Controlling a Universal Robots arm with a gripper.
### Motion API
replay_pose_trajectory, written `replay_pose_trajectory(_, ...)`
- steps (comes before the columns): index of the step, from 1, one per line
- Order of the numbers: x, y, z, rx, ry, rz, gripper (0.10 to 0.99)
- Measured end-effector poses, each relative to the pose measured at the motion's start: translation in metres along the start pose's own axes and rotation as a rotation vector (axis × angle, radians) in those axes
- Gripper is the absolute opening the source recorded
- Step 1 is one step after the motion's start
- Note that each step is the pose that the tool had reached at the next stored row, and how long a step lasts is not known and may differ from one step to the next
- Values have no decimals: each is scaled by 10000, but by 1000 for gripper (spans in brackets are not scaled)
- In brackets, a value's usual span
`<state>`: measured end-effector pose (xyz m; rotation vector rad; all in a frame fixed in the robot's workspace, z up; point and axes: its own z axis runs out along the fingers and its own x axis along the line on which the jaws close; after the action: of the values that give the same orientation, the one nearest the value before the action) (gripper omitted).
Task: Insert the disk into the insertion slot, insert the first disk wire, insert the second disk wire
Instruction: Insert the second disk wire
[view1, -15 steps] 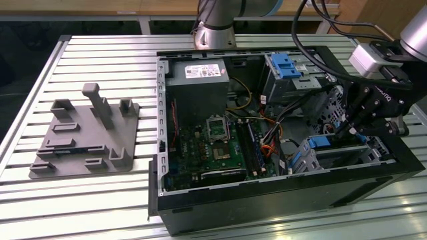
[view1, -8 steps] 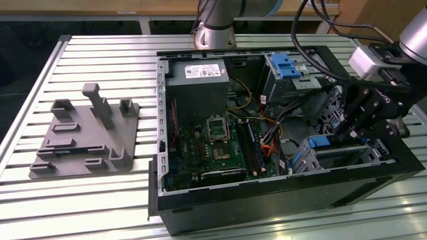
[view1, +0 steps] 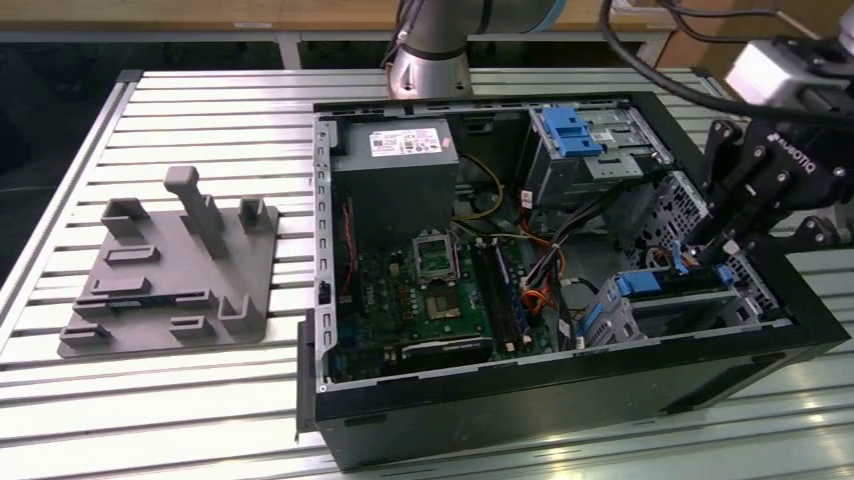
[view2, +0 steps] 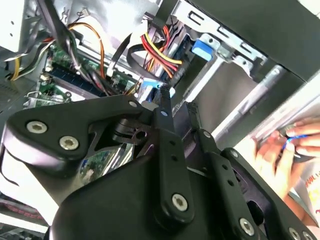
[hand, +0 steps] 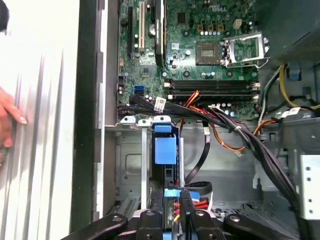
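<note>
Exterior view: claw (view1: 705, 262) is down inside the open PC case (view1: 561, 400), at the low perforated insertion slot (view1: 694, 310) on the exterior view's right. The disk (view1: 643, 283) sits in that slot — blue carrier showing. First wrist view: fingertips (hand: 185, 197) are part open around a small blue connector (hand: 170, 192) just behind the disk's blue carrier (hand: 165, 150); red and yellow wires run beside it. A person's hand (hand: 10, 122) rests on the slatted table (hand: 45, 150) outside the case.
</note>
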<state>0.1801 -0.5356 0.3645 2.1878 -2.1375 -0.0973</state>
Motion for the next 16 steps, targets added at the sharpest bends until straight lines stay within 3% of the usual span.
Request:
replay_pose_trajectory(8,2,35,-334,0,0,2,278)
replay_pose_trajectory(12,-2,35,-337,-1,24,3,271)
replay_pose_trajectory(16,-3,35,-338,-1,29,4,106)
